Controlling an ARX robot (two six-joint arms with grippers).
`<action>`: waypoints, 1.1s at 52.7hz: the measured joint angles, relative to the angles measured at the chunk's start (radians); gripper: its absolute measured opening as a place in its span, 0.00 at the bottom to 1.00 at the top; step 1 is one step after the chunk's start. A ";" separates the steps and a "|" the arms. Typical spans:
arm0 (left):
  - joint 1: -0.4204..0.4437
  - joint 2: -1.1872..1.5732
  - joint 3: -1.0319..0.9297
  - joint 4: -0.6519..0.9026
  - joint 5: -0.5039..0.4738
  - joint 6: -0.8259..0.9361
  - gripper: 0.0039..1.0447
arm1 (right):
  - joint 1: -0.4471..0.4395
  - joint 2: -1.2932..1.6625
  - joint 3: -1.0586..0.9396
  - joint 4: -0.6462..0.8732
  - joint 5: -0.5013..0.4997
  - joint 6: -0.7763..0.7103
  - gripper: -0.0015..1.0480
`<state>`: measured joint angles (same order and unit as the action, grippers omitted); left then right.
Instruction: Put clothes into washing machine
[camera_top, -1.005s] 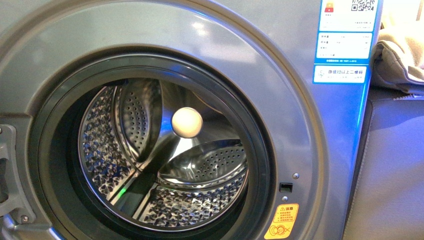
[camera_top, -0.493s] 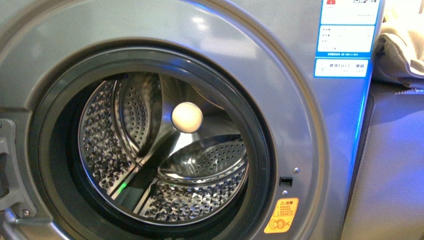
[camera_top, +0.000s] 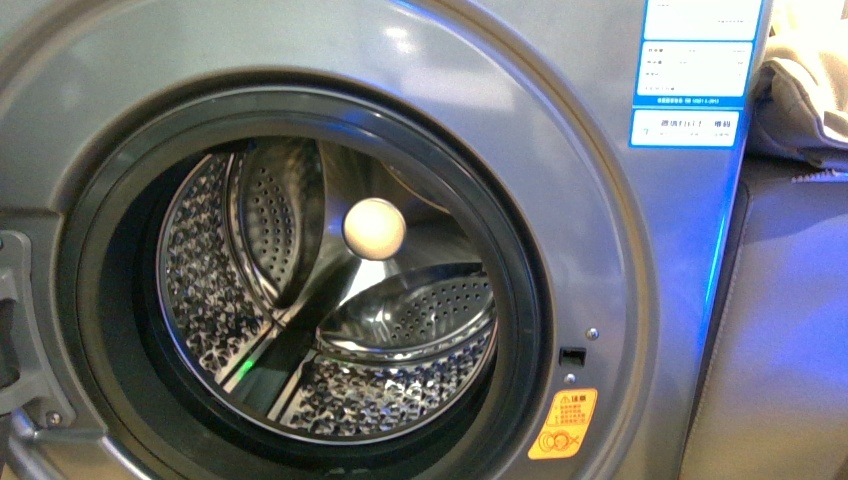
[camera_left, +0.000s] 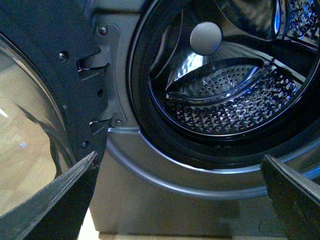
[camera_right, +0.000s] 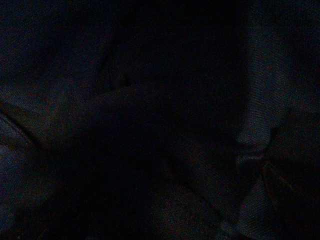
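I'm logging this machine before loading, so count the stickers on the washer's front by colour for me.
On the silver-grey washing machine, front view:
White label panels with blue borders: 3
Yellow-orange warning sticker: 1
Total: 4

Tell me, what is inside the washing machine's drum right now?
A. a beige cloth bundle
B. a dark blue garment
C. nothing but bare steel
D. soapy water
C: in the front view and the left wrist view, the drum of the washing machine shows only its bare perforated steel, with no cloth or water in it.
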<state>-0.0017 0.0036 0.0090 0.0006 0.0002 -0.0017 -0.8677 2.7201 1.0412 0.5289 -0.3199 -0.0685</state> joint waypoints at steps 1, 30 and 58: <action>0.000 0.000 0.000 0.000 0.000 0.000 0.94 | 0.001 0.004 0.002 0.002 0.000 0.000 0.93; 0.000 0.000 0.000 0.000 0.000 0.000 0.94 | 0.014 0.105 0.058 0.061 -0.004 -0.021 0.93; 0.000 0.000 0.000 0.000 0.000 0.000 0.94 | 0.014 0.183 0.090 0.065 0.003 -0.066 0.93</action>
<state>-0.0017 0.0036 0.0090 0.0006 0.0002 -0.0017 -0.8536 2.9036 1.1316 0.5941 -0.3164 -0.1341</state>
